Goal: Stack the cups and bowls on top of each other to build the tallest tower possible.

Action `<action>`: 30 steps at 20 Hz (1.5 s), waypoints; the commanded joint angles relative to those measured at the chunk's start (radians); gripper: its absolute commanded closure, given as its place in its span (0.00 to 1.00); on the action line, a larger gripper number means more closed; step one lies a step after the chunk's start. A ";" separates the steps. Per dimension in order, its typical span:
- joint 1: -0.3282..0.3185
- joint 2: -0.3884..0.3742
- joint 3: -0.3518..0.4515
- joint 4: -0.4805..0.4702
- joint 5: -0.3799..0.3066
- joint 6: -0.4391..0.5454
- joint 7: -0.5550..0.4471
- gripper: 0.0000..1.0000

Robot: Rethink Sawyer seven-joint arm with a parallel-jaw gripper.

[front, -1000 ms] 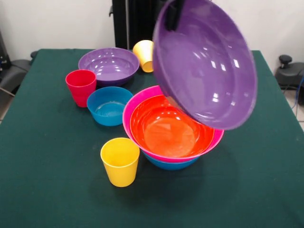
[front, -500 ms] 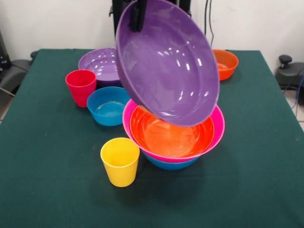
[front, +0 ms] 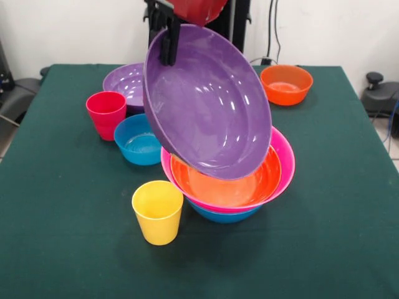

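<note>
Our hand (front: 169, 45), clamped on the purple bowl's (front: 209, 103) rim, has swung it lower over the orange bowl (front: 227, 180), still holding it well above the tower (front: 282, 171).

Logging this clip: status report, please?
Tool shut on purple bowl, tilted steeply. Bowl high over tower. Nothing blocking.

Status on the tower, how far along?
Done: tower has blue, pink and orange bowls nested. In hand: gripper holds a purple bowl by its rim, tilted over the pile. Left: second purple bowl, blue bowl, orange bowl, red cup, yellow cup.
</note>
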 commanded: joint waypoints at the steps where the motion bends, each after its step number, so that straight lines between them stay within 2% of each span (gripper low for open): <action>1: 0.003 -0.045 0.178 0.160 -0.093 -0.066 -0.198 1.00; 14: 0.012 -0.086 0.231 0.239 -0.140 -0.112 -0.126 1.00; 22: 0.014 -0.091 0.262 0.292 -0.154 -0.185 -0.091 1.00; 28: 0.015 -0.094 0.274 0.298 -0.171 -0.191 -0.097 1.00; 29: 0.014 -0.094 0.276 0.297 -0.175 -0.192 -0.100 0.00; 30: 0.011 -0.092 0.280 0.291 -0.181 -0.193 -0.112 0.00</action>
